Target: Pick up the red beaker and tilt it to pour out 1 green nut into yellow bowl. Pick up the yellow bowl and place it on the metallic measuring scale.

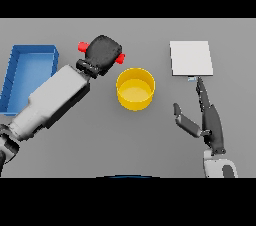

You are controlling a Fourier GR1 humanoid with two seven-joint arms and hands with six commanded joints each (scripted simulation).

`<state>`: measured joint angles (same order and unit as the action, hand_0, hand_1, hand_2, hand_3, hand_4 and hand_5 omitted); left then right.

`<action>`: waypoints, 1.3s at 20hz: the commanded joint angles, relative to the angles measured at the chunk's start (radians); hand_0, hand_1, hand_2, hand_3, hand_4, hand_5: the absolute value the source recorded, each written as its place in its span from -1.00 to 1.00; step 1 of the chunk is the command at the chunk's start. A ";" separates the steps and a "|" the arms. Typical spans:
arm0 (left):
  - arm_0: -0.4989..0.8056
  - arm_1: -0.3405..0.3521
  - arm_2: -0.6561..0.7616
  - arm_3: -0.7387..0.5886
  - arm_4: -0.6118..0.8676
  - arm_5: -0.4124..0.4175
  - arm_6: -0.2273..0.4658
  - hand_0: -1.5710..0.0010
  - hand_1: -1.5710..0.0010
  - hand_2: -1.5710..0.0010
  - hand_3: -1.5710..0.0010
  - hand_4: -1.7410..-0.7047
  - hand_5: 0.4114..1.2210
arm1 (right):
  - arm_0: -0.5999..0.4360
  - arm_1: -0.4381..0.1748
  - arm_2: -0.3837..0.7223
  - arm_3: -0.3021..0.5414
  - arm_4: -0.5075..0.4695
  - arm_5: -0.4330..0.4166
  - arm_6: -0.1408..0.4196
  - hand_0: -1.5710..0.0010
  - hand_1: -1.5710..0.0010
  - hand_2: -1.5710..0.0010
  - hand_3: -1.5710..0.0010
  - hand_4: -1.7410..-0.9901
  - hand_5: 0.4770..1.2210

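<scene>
On the grey table (pixel 100 145) the count is simple: one red beaker (pixel 83 46), one yellow bowl (pixel 135 88), one metallic measuring scale (pixel 191 58), one blue tray (pixel 29 72). No green nut can be made out from the head view.

Taking the bowl as the clock's centre, the beaker sits at about ten o'clock, near but not touching the bowl. Only its two red ends show, one at either side of the left hand (pixel 103 54), which covers the beaker's middle from above; the dark fingers are curled around it, holding it. The white and grey left forearm runs away from that hand toward eight o'clock, passing over the tray's near right corner.

The scale, a pale square plate, lies at two o'clock, well apart from the bowl, with bare table between them. The tray lies at nine o'clock, against the table's left edge.

The right hand (pixel 210 122) rests at four o'clock, fingers straight and spread from the thumb, holding nothing; its longest fingertip reaches up to just beside the scale's near edge. It stands between the bowl and nothing; the stretch from bowl to scale is unobstructed

The bowl stands upright, its inside showing only yellow. Open grey surface lies at six o'clock, toward the near edge
</scene>
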<state>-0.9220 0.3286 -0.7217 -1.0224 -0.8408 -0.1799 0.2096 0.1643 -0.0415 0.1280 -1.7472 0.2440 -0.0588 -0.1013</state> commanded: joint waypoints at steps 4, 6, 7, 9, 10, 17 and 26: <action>-0.078 -0.010 -0.114 0.047 -0.068 -0.054 -0.075 -1.00 -1.00 -1.00 -0.81 -0.96 0.99 | -0.010 0.023 -0.004 0.022 -0.018 -0.004 0.010 1.00 1.00 1.00 1.00 0.19 -0.51; -0.102 -0.009 -0.172 0.061 -0.103 -0.076 -0.102 -1.00 -1.00 -1.00 -0.88 -0.97 0.99 | -0.015 0.018 -0.014 0.022 -0.035 0.004 0.010 1.00 1.00 1.00 1.00 0.20 -0.54; -0.123 -0.011 -0.199 0.072 -0.123 -0.094 -0.101 -1.00 -1.00 -1.00 -0.90 -0.98 1.00 | -0.019 0.023 -0.011 0.024 -0.028 -0.003 0.014 1.00 1.00 1.00 1.00 0.20 -0.55; -0.148 -0.004 -0.250 0.078 -0.154 -0.120 -0.115 -1.00 -1.00 -1.00 -0.94 -0.99 1.00 | -0.001 0.027 -0.006 0.018 -0.024 -0.005 0.003 1.00 1.00 1.00 1.00 0.20 -0.58; -0.160 -0.006 -0.270 0.092 -0.168 -0.123 -0.116 -1.00 -1.00 -1.00 -0.95 -0.99 1.00 | -0.010 0.024 -0.012 0.015 -0.023 -0.011 0.011 1.00 1.00 1.00 1.00 0.19 -0.58; -0.274 -0.028 -0.398 0.170 -0.241 -0.134 -0.172 -1.00 -1.00 -1.00 -0.99 -0.99 1.00 | -0.023 0.029 -0.007 0.050 0.018 -0.039 0.032 1.00 1.00 1.00 1.00 0.25 -0.70; -0.392 -0.050 -0.559 0.213 -0.307 -0.156 -0.258 -1.00 -1.00 -1.00 -1.00 -0.99 1.00 | -0.012 0.020 0.000 0.035 0.042 -0.049 0.000 1.00 1.00 1.00 1.00 0.42 -0.69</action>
<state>-1.3145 0.2782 -1.2808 -0.8094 -1.1461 -0.3366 -0.0491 0.1526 -0.0219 0.1275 -1.7124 0.2859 -0.1075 -0.1012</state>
